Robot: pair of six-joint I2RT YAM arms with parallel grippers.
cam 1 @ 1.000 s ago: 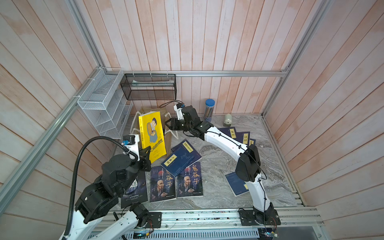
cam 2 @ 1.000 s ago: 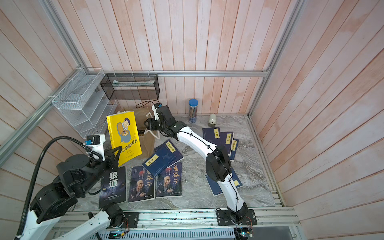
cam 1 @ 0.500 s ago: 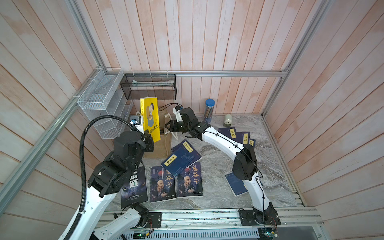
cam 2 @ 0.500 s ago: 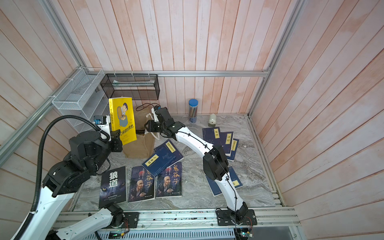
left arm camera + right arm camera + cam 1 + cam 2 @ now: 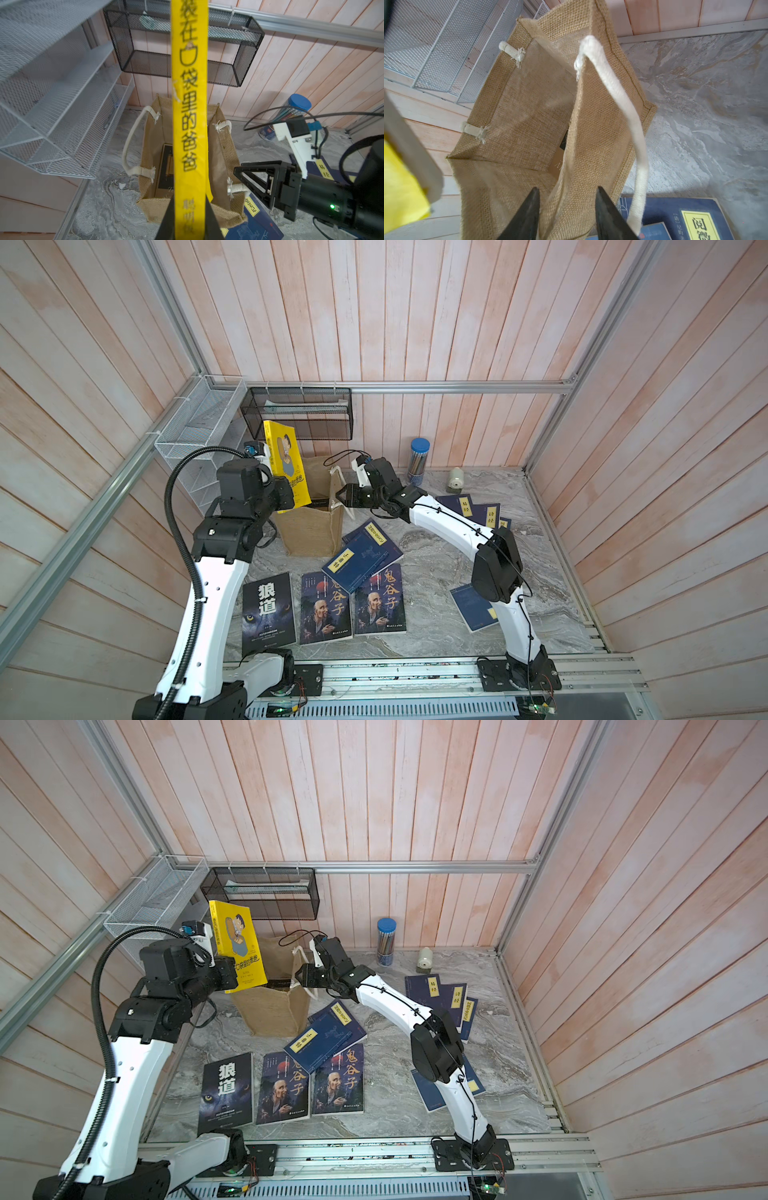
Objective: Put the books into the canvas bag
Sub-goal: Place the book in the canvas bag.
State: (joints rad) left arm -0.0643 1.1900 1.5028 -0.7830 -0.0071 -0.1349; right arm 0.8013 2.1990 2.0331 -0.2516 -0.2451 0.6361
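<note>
My left gripper (image 5: 190, 199) is shut on the lower end of a bright yellow cartoon book (image 5: 286, 464) (image 5: 239, 948) (image 5: 190, 124), held upright over the open mouth of the tan canvas bag (image 5: 309, 531) (image 5: 274, 1011) (image 5: 220, 149). A dark brown book (image 5: 166, 166) lies inside the bag. My right gripper (image 5: 566, 189) (image 5: 343, 502) is open, its jaws straddling the bag's near wall (image 5: 598, 124) beside a white rope handle (image 5: 629, 124). Navy books (image 5: 361, 562), two portrait books (image 5: 326, 608) and a black book (image 5: 268, 610) lie flat in front.
A white wire rack (image 5: 195, 435) and a black mesh basket (image 5: 299, 414) hang on the back-left walls close to the raised book. A blue-lidded pencil tub (image 5: 417, 460) and a small pale object (image 5: 456, 481) stand at the back. More navy books (image 5: 478, 506) lie at the right.
My left arm has carried the yellow book back and slightly left, from beside the bag to above its mouth. The right gripper has stayed at the bag's rim.
</note>
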